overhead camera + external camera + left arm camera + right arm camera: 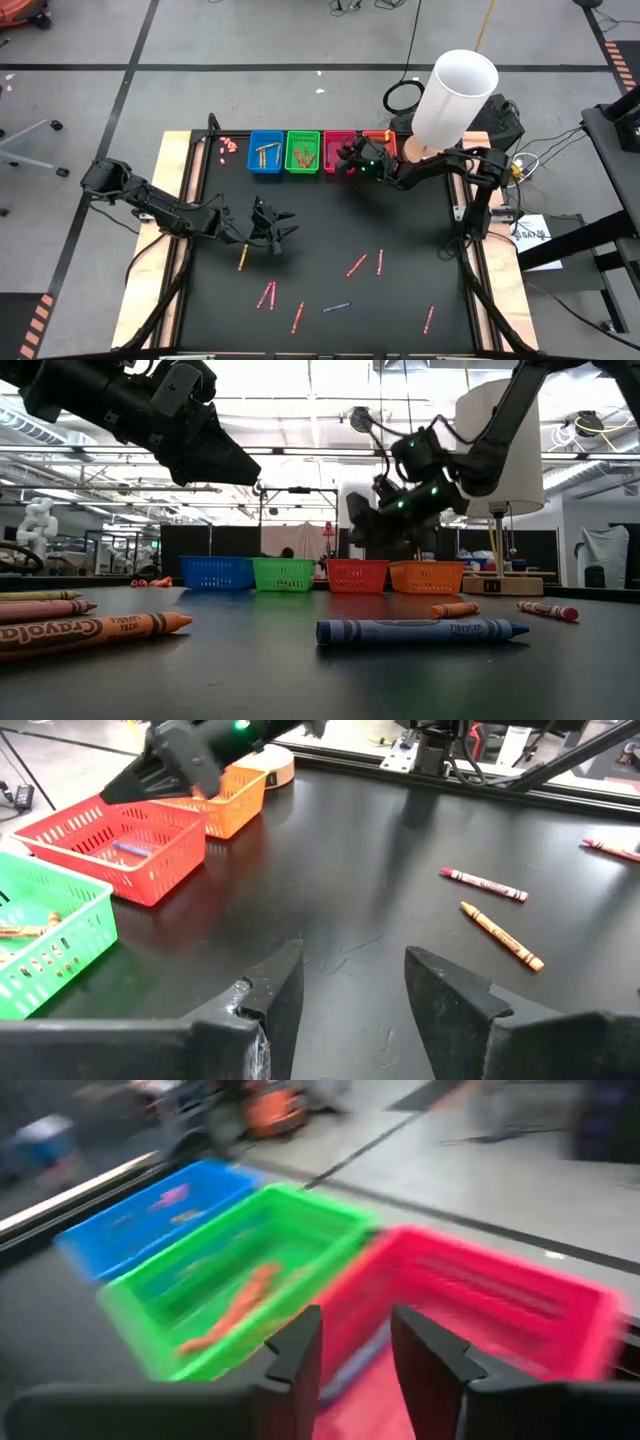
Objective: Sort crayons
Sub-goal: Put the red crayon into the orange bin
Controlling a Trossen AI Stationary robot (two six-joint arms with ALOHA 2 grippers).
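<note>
Loose crayons [356, 265] lie flat, scattered across the black table [330, 215], long axes mixed. Left gripper [272, 226] hovers mid-table, jaws spread, empty. Right gripper [350, 158] over pink basket [338, 150], jaws parted, empty.

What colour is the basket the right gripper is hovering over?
Pink-red basket, under the right gripper; the right wrist view shows it best.
</note>
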